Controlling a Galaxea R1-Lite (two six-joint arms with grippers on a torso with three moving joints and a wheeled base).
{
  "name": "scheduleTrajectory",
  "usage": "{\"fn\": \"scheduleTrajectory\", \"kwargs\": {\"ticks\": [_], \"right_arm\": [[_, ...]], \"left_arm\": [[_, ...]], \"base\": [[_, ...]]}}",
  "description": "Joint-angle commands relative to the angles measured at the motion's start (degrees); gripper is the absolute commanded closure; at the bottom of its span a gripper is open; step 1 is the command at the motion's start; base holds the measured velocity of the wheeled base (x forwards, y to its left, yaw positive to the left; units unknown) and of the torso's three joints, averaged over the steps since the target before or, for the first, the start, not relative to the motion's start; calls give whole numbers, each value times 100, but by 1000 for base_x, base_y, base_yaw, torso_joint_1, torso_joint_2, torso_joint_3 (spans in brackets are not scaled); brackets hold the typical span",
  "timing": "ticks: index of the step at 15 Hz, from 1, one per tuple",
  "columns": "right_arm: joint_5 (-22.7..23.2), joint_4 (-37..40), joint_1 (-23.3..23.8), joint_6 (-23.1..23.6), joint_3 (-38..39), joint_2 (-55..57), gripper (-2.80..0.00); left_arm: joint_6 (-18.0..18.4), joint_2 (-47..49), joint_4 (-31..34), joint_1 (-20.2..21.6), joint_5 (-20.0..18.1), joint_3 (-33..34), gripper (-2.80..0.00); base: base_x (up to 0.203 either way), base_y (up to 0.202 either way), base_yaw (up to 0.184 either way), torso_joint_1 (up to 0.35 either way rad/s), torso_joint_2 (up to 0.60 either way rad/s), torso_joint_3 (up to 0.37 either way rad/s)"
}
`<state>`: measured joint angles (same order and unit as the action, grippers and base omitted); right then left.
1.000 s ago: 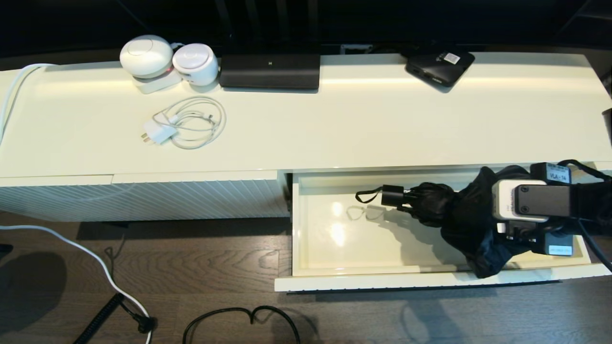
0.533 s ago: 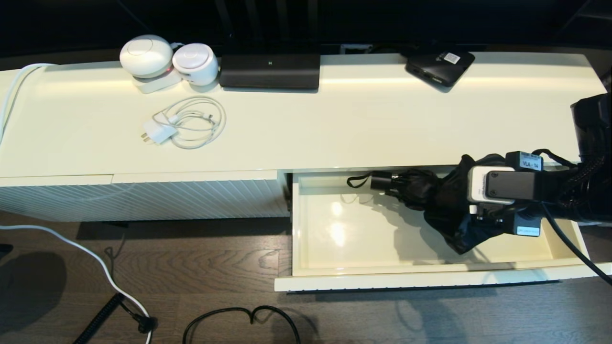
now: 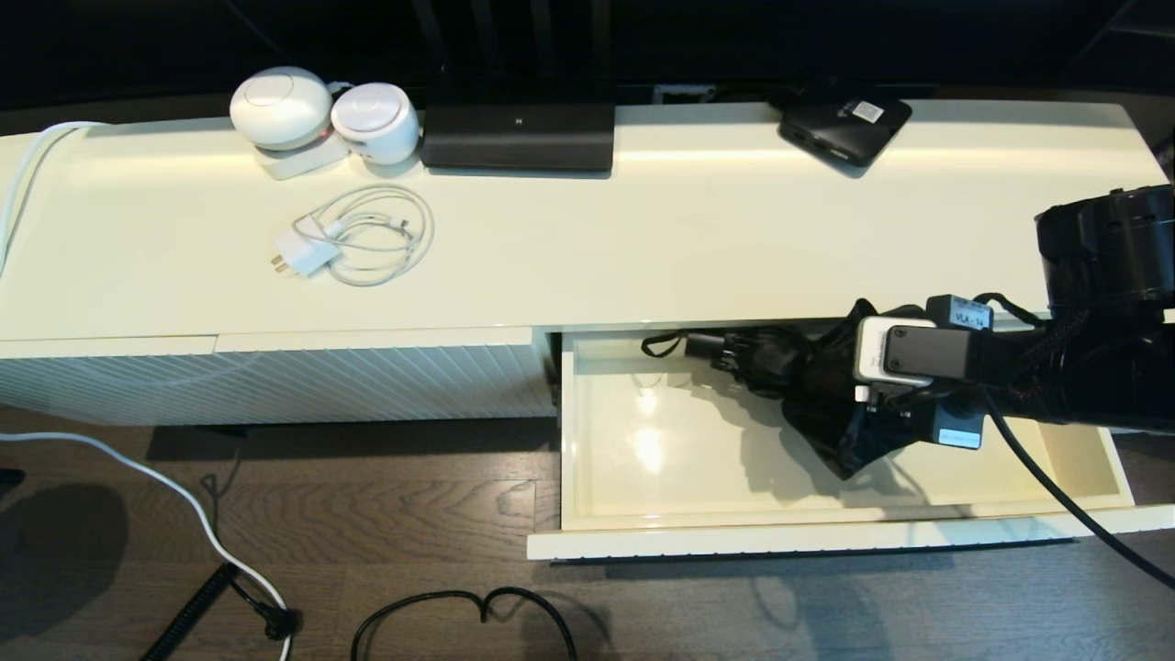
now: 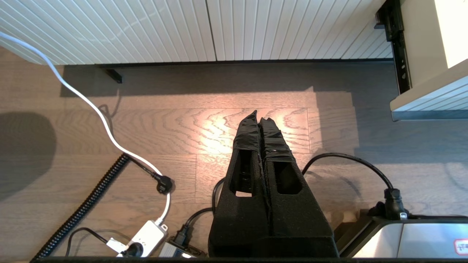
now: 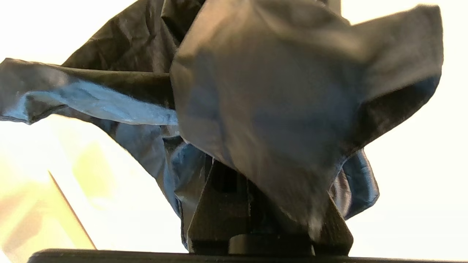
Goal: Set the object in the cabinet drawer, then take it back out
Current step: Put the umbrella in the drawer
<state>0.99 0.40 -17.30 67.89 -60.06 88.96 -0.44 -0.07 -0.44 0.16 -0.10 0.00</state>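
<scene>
Right gripper (image 3: 840, 418) fingers clamped; left gripper (image 4: 259, 120) parked, closed.

A home living room. A long cream media cabinet (image 3: 643, 248) stands on a dark wood floor (image 3: 386, 514). On the cabinet sit a black soundbar (image 3: 519, 136), white speakers (image 3: 280, 106) and a charger cable (image 3: 358, 240).

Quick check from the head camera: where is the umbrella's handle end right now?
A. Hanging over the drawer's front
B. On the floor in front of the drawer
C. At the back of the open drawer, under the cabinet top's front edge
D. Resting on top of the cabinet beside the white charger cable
C: the umbrella, held by the right gripper, points its handle toward the back wall of the open drawer, just under the cabinet top.
</scene>
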Motion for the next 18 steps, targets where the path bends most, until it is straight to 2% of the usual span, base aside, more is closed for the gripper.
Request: {"fn": "scheduleTrajectory", "kwargs": {"ticks": [1,7,8,13,18], "right_arm": [[-2,-65,-16,40,82,101,0],[-11,-263,-37,49,261,168,0],[-20,-261,-37,56,280,174,-280],[-44,-511,-49,58,307,205,-280],[-54,-406,-158,93,122,-68,-280]], "left_arm": [[-9,-10,0,-7,1,0,0],[-8,-10,0,-7,1,-5,0],[-2,-10,0,-7,1,0,0],[-6,-2,0,-4,1,0,0],[-8,-10,0,-4,1,0,0]], "base": [[0,0,0,0,0,0],[0,0,0,0,0,0],[0,0,0,0,0,0],[0,0,0,0,0,0],[0,0,0,0,0,0]]}}
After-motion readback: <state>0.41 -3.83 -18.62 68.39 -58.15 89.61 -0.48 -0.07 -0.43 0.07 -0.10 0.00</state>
